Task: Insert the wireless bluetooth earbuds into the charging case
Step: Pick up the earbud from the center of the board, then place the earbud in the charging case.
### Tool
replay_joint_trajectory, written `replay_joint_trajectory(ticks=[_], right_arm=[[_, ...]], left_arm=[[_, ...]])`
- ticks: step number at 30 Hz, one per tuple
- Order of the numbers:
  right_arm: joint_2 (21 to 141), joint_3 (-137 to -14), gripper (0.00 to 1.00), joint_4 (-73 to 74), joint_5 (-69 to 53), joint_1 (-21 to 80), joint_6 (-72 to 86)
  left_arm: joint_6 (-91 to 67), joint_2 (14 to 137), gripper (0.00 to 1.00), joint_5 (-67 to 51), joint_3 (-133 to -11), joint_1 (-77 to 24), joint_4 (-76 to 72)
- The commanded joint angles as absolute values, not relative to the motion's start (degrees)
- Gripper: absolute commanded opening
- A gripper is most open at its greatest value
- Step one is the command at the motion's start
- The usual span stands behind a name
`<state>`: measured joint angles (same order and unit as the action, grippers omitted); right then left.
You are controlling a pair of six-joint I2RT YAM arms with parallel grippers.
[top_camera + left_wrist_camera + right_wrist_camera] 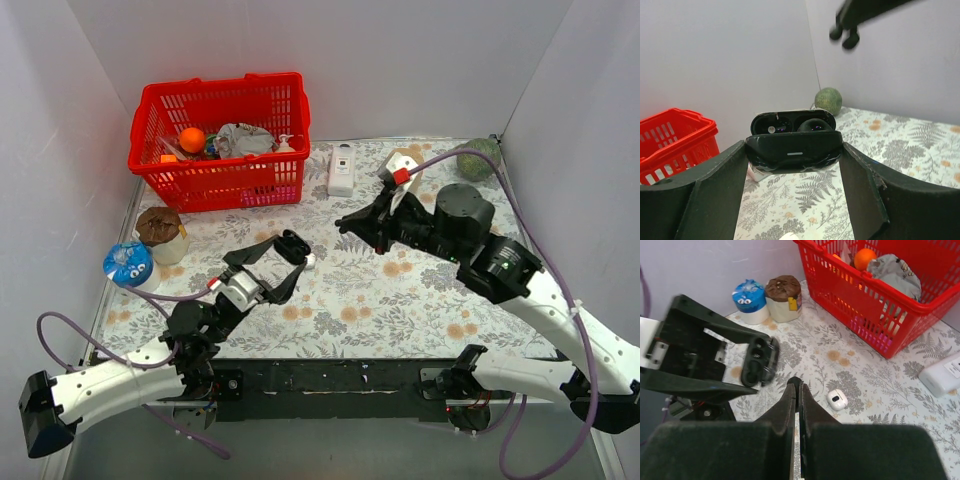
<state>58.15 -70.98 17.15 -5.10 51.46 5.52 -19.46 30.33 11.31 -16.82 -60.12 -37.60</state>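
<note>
My left gripper [289,252] is shut on the black charging case [793,148] and holds it by its sides above the floral mat. The case's lid [792,122] stands open, showing two dark wells. My right gripper [799,385] hovers above and to the right of the case. It is shut, with a small black earbud [799,380] pinched at its tips. In the left wrist view those tips [845,35] hang high above the case. A white object [836,399] lies on the mat just right of the case, also seen as the white object [311,261] from above.
A red basket [220,140] with an orange and other items stands at the back left. A white device [342,170], a small box [400,168] and a green ball [478,158] line the back. Two lidded cups [160,232], [128,265] stand at the left edge.
</note>
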Motion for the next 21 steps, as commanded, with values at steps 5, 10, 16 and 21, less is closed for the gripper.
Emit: replay_joint_trajectory(ticks=[5, 10, 16, 21], right_arm=[[59.67, -84.19, 0.01, 29.17, -15.11, 53.35, 3.78], [65.56, -90.42, 0.01, 33.3, -14.51, 54.58, 4.75], [71.36, -94.39, 0.01, 36.83, -13.89, 55.02, 6.15], [74.52, -97.2, 0.01, 37.0, -14.85, 55.37, 6.68]], left_arm=[[-14.42, 37.08, 0.0, 5.37, -19.42, -60.29, -41.22], [-10.82, 39.64, 0.0, 3.17, -21.18, -60.29, -39.73], [-7.21, 39.03, 0.0, 1.76, -21.97, -60.21, -38.85], [-6.68, 37.27, 0.0, 0.27, -22.67, -60.21, -38.15]])
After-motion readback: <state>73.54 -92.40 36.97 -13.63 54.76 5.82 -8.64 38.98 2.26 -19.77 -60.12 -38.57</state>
